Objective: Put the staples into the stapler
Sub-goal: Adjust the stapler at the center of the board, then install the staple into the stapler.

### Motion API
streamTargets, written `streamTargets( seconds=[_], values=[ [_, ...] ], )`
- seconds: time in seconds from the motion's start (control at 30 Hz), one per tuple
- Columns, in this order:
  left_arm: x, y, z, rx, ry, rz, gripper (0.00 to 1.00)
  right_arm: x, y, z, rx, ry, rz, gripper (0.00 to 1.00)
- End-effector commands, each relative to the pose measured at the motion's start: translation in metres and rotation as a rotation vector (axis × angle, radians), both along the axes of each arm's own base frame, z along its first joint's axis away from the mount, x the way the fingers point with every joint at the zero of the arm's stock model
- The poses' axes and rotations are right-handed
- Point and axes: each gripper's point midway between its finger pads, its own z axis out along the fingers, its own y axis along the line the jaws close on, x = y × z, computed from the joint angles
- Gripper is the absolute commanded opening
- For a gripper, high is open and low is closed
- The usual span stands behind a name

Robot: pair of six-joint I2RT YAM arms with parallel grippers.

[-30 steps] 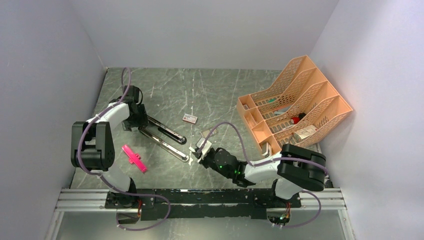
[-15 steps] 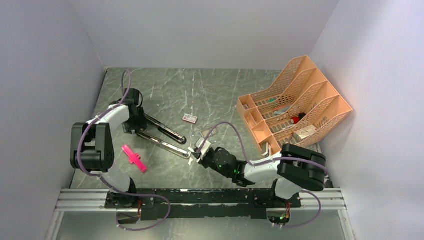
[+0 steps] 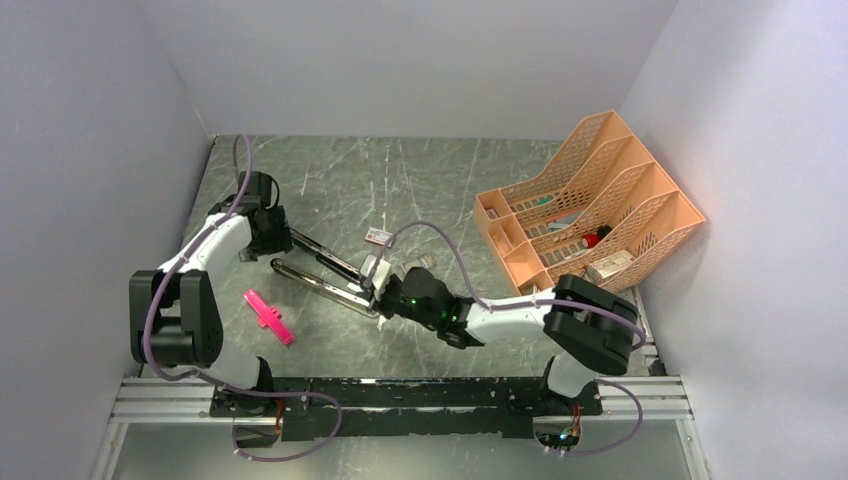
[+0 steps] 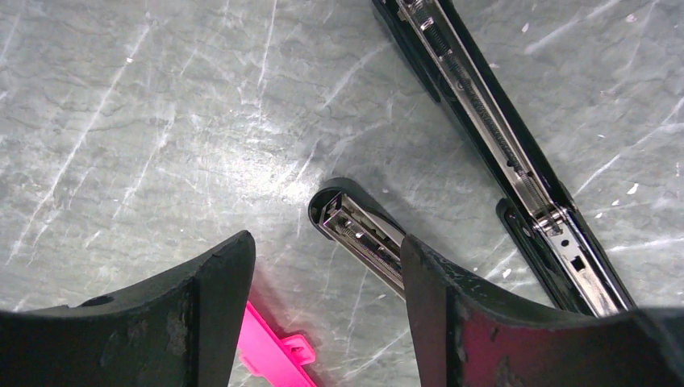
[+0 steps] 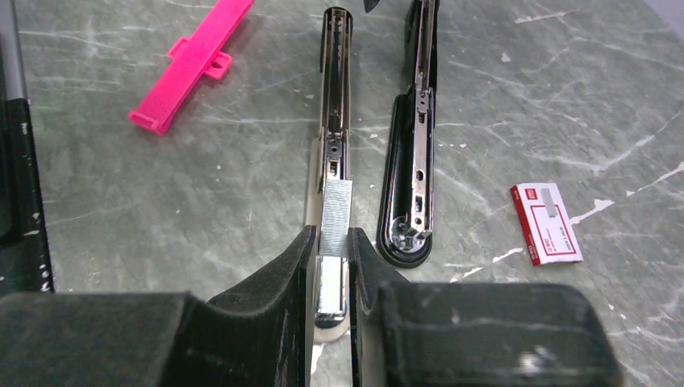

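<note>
- Since a second ago, the right tool (image 3: pixel 380 290) has been moved a little leftward at the near stapler's (image 3: pixel 320 283) right end, and the left arm's elbow has been drawn closer to the left wall.
- At the left, the left arm is reached away from its base, bent at the elbow, with the left tool (image 4: pixel 325 242) at the near stapler's left end. Its fingers are spread, and the rounded black end lies in the gap without being pinched.
- A pink cross-shaped piece (image 3: pixel 268 317) lies nearer the bases.
- Two long staplers lie side by side on the grey marbled surface (image 3: pixel 440 180) in a narrow V. They stay apart at the left, and the long axis runs from far-left to near-right.
- A silvery strip of staples (image 5: pixel 335 214) is pinched by the right tool, whose fingers are pressed together on it, directly over the chrome rail and in line with it.
- The right arm is stretched low, leftward across the surface.
- A small box (image 5: pixel 546 223) with a red-and-white label lies flat just beyond the staplers; its print cannot be read.
- At the far right stands an orange file organiser (image 3: pixel 590 210).
</note>
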Motion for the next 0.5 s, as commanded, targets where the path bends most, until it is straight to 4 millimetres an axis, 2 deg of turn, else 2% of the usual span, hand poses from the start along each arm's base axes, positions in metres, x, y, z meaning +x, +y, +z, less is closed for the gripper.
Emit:
streamTargets(
  seconds=[0.0,0.13,0.23,0.37,0.47],
  values=[
    [-0.003,0.002,0.002,0.005,-0.002,0.0,0.71,0.007,0.01,-0.018,-0.076,0.095,0.035,0.0],
    [-0.004,-0.003,-0.008,-0.025,0.023,-0.013,0.71,0.014,0.014,-0.025,-0.102,0.124,0.01,0.01],
    [-0.002,-0.002,0.003,-0.022,-0.016,0.0,0.72,0.021,0.016,-0.028,-0.12,0.14,-0.008,0.01],
    [0.0,0.01,0.019,0.012,-0.063,0.048,0.74,0.023,0.02,-0.036,-0.138,0.148,-0.011,0.01],
    [0.002,0.008,0.021,0.0,-0.059,0.043,0.73,0.024,0.023,-0.039,-0.139,0.159,-0.011,0.01]
  ],
)
